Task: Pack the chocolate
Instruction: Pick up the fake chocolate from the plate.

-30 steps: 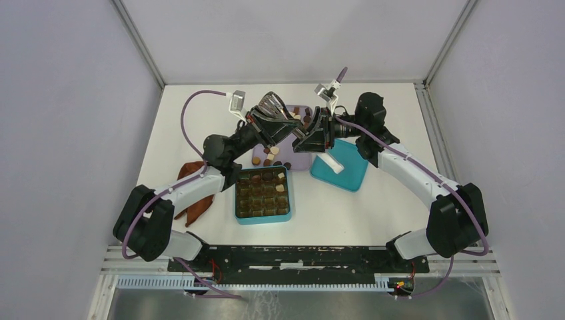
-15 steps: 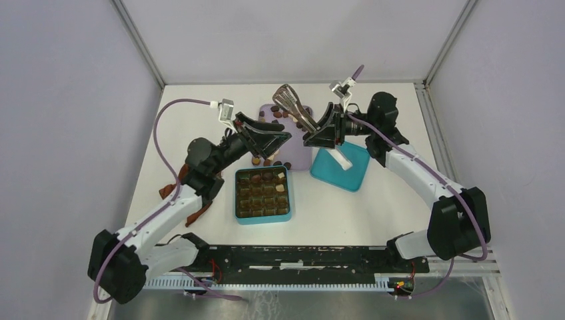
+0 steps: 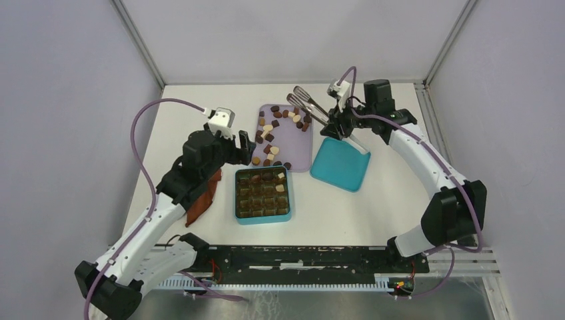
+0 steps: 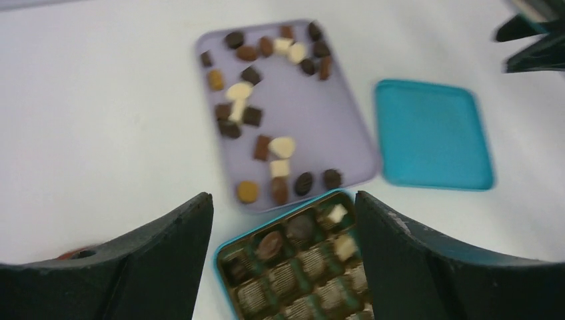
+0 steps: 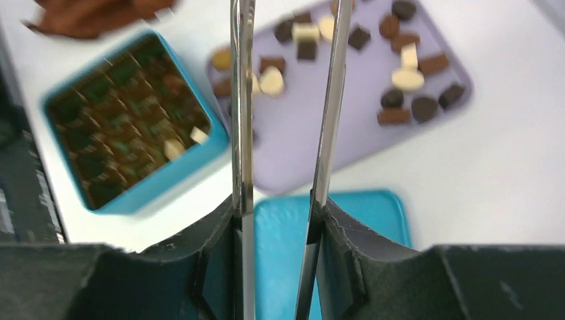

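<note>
Loose chocolate in dark, mid brown and cream pieces lies scattered on a purple tray. A few pieces sit in the teal box, along its far row and right side. My right gripper is shut on metal tongs, whose two arms run out over the tray's right end. The right gripper pinches both arms near their base. My left gripper hangs open and empty by the tray's left near corner. In its wrist view the left gripper frames the box.
The teal lid lies flat right of the box, under the right wrist. A reddish-brown cloth lies left of the box beneath the left arm. Grey walls close in the table at the back and on both sides.
The left gripper opened off the tongs and drew back to the left. The right gripper kept the tongs and carried them right and farther back.
</note>
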You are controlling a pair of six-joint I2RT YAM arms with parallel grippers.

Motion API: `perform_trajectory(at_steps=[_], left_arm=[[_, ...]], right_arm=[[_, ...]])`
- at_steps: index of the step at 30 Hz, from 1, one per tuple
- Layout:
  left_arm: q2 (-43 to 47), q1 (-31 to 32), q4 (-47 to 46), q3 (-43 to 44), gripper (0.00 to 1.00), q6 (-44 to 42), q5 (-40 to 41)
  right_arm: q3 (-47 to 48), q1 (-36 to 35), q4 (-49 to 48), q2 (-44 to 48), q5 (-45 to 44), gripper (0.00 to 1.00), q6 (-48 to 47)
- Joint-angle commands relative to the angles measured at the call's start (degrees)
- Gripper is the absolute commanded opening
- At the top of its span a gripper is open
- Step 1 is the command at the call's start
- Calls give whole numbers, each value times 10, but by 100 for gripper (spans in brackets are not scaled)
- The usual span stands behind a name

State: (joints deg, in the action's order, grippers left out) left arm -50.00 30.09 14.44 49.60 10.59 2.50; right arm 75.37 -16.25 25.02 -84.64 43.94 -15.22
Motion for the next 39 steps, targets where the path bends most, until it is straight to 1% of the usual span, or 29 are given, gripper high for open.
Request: perform_trajectory(at_steps=[1,3,6,10,17,22,27,39], left_arm=[[-36,-30,82,14,83,-89,104],[-44,-30,70,1,83,-89,121],[-52,-32,66,-13,83,-91,141],[-50,-33,64,-23,83,-91,151],[-48,-33,61,-28,83,-90,150],[-54,-34,60,-26,83,-91,145],[-56,-35,60,-25,83,-92,138],[-57,-39,59,-25,82,-93,128]], right_arm=[[38,-33,114,-50,-142,44,-128],[47,-50,130,-72,-184,44,-147],[73,-63,154,-115,-217,44,-164],[124,-78,189,-189,-250,44,-186],[221,-99,227,-295,-278,44,-199],[289,-111,256,-358,-273,44,-195],[322,-117,265,-396,-259,44,-187],[360,-123,272,-442,-232,45,-173]])
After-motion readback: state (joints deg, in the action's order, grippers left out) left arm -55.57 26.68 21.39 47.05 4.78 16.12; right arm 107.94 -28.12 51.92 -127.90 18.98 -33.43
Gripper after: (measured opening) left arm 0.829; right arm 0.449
